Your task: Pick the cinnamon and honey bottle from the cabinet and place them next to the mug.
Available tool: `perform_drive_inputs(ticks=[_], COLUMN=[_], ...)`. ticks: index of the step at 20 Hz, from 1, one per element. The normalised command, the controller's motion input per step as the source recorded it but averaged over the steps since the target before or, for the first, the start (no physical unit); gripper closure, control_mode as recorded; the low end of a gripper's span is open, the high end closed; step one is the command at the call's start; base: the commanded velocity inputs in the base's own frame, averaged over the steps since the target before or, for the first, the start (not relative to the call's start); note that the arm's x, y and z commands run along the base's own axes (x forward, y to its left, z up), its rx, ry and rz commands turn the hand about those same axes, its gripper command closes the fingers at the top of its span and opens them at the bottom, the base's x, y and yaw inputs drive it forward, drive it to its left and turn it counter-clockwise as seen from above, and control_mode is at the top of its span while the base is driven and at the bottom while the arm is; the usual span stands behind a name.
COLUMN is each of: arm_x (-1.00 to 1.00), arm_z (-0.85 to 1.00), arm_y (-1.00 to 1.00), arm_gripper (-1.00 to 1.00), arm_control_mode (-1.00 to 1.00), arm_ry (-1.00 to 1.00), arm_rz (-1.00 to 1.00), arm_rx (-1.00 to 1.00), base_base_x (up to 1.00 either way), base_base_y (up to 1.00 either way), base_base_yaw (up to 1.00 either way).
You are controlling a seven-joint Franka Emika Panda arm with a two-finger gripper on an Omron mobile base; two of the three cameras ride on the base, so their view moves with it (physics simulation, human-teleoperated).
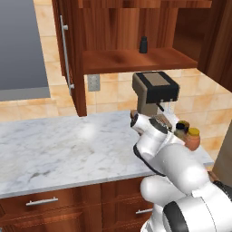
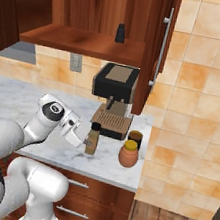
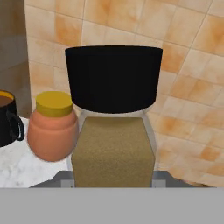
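White marble counter (image 2: 13, 97) under a dark reddish-brown wall cabinet (image 2: 83, 41). Two-finger gripper (image 2: 87, 142) pinching the tall tan black-capped cinnamon bottle (image 2: 93, 138), upright, seemingly just touching down. At its 3 o'clock, the squat orange yellow-lidded honey jar (image 2: 129, 154); behind that, the dark mug (image 2: 135, 138). Likely light, rigid, smooth; best gripped mid-body.

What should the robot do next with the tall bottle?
Probably let go and back away. The gripper is shut on the cinnamon, which stands upright, apparently on the counter, beside the honey bottle and mug.
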Motion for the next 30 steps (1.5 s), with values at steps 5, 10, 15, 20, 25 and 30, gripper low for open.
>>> perform_drive_inputs(ticks=[5,10,15,20,25,30], arm_x=[0.6,0.39,0.05,0.0,0.0,0.0], arm_z=[-0.13,-0.03,-0.03,-0.11,-0.27,-0.39], arm_y=[0.0,0.0,0.0,0.0,-0.01,-0.02], arm_gripper=[1.0,1.0,1.0,1.0,1.0,1.0], arm_control_mode=[-1.0,-1.0,-1.0,-1.0,-1.0,-1.0], arm_ry=[0.0,0.0,0.0,-0.03,-0.04,-0.01], arm_rz=[-0.14,-0.06,-0.01,-0.02,-0.02,-0.03], arm_rx=[0.0,0.0,-0.01,0.0,0.0,0.0], base_base_x=[0.0,0.0,0.0,0.0,0.0,0.0], base_base_y=[0.0,0.0,0.0,0.0,0.0,0.0], base_base_yaw=[0.0,0.0,0.0,0.0,0.0,0.0])
